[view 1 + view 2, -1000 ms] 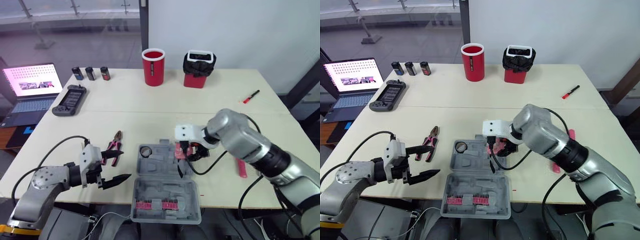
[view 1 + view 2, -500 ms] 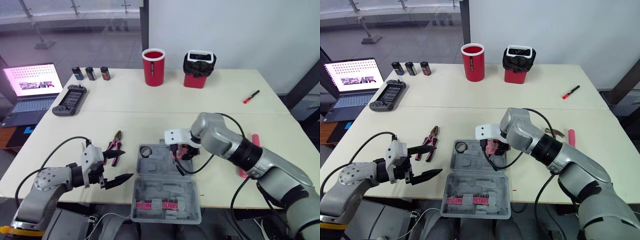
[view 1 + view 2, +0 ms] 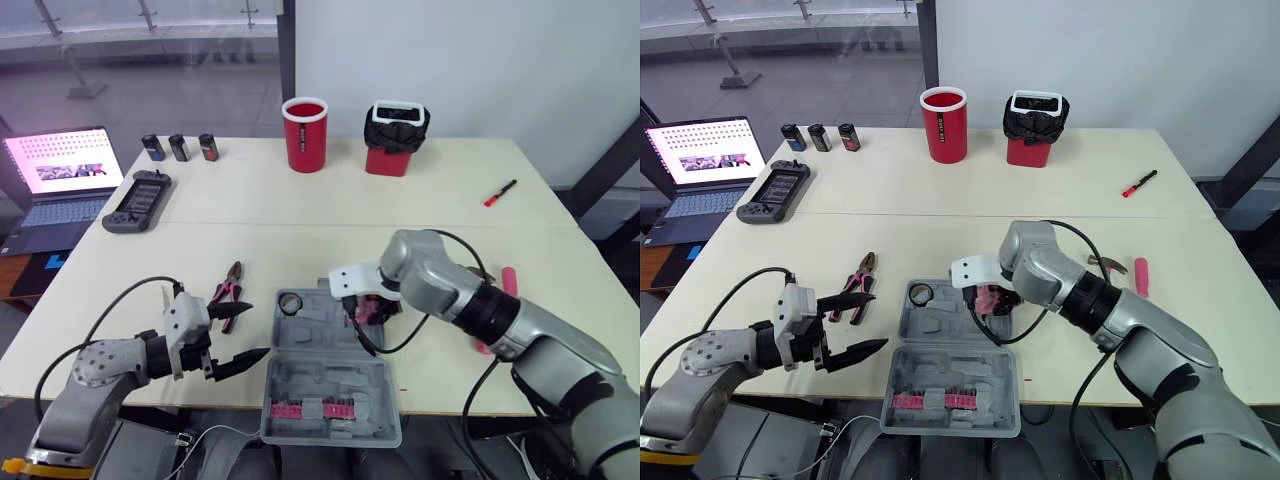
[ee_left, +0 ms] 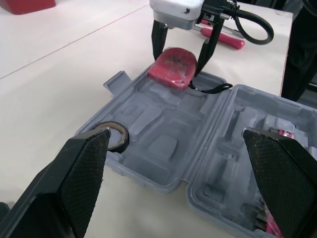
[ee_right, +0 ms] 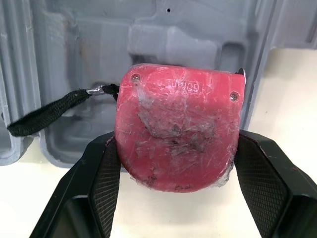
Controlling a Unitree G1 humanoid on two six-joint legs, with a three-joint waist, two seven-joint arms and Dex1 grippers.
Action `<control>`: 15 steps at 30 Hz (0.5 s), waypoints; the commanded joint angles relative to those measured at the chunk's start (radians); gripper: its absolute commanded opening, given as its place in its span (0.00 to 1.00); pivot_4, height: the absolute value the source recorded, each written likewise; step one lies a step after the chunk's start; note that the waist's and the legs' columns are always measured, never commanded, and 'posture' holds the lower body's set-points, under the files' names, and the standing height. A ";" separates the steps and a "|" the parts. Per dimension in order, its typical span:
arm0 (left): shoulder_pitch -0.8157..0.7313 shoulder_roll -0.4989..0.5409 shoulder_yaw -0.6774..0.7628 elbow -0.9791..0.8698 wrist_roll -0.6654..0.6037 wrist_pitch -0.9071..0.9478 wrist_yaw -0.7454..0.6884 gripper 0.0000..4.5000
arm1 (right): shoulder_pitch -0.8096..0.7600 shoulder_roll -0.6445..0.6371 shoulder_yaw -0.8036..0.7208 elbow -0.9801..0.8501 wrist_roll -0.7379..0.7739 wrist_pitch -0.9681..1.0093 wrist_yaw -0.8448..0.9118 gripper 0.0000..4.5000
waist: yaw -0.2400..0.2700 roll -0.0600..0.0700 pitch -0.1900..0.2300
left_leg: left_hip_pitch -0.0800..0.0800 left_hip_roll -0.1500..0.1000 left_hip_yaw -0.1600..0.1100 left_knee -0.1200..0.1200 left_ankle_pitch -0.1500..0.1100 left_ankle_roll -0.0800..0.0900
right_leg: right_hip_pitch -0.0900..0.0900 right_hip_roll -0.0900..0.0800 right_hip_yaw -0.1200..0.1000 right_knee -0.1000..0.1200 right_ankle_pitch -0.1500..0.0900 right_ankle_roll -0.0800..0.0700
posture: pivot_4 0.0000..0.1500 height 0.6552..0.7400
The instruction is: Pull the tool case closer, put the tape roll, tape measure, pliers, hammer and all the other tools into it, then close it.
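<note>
At the near edge of the table (image 3: pixel 300 215), we see the grey tool case (image 3: pixel 320 340) lying open, a tape roll (image 3: pixel 291 302) in its far left pocket. The right gripper (image 3: pixel 990 298) clamps its fingers on the red tape measure (image 5: pixel 176 134) at the case's far right corner. The left gripper (image 3: pixel 245 333) hangs just beside the case, fingers apart. Pliers (image 3: pixel 230 293) lie left of the case and the hammer (image 3: pixel 1140 277) lies to its right, with bare surface around them.

Right gripper (image 3: pixel 989 299) jaws clamped; left gripper (image 3: pixel 880 320) wide.
</note>
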 commanded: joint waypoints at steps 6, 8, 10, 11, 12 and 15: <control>-0.003 -0.003 -0.001 -0.036 -0.008 -0.002 0.007 1.00 | -0.011 0.011 -0.046 -0.019 -0.005 0.015 0.006 0.99 | 0.000 0.000 0.000 | 0.000 0.000 0.000 0.000 0.000 0.000 | 0.000 0.000 0.000 0.000 0.000 0.000 | 1.00 0.98; -0.004 -0.004 -0.003 -0.040 -0.010 0.001 0.007 1.00 | -0.013 0.009 -0.066 -0.043 0.009 0.037 0.013 0.99 | 0.000 0.000 0.000 | 0.000 0.000 0.000 0.000 0.000 0.000 | 0.000 0.000 0.000 0.000 0.000 0.000 | 1.00 0.98; -0.002 -0.004 -0.004 -0.045 -0.011 0.003 0.007 1.00 | -0.015 -0.002 -0.089 -0.075 0.018 0.056 0.022 0.99 | 0.000 0.000 0.000 | 0.000 0.000 0.000 0.000 0.000 0.000 | 0.000 0.000 0.000 0.000 0.000 0.000 | 1.00 0.98; -0.002 -0.004 -0.004 -0.046 -0.011 0.004 0.007 1.00 | -0.016 -0.010 -0.104 -0.095 0.025 0.070 0.028 0.99 | 0.000 0.000 0.000 | 0.000 0.000 0.000 0.000 0.000 0.000 | 0.000 0.000 0.000 0.000 0.000 0.000 | 1.00 0.98; -0.001 -0.004 -0.005 -0.047 -0.011 0.004 0.007 1.00 | -0.015 -0.019 -0.121 -0.118 0.035 0.086 0.036 0.99 | 0.000 0.000 0.000 | 0.000 0.000 0.000 0.000 0.000 0.000 | 0.000 0.000 0.000 0.000 0.000 0.000 | 1.00 0.98; -0.001 -0.004 -0.005 -0.047 -0.012 0.005 0.008 1.00 | 0.008 -0.060 -0.181 -0.211 0.076 0.135 0.055 0.99 | 0.002 0.000 0.000 | 0.000 0.000 0.000 0.000 0.000 0.000 | 0.000 0.000 0.000 0.000 0.000 0.000 | 1.00 0.98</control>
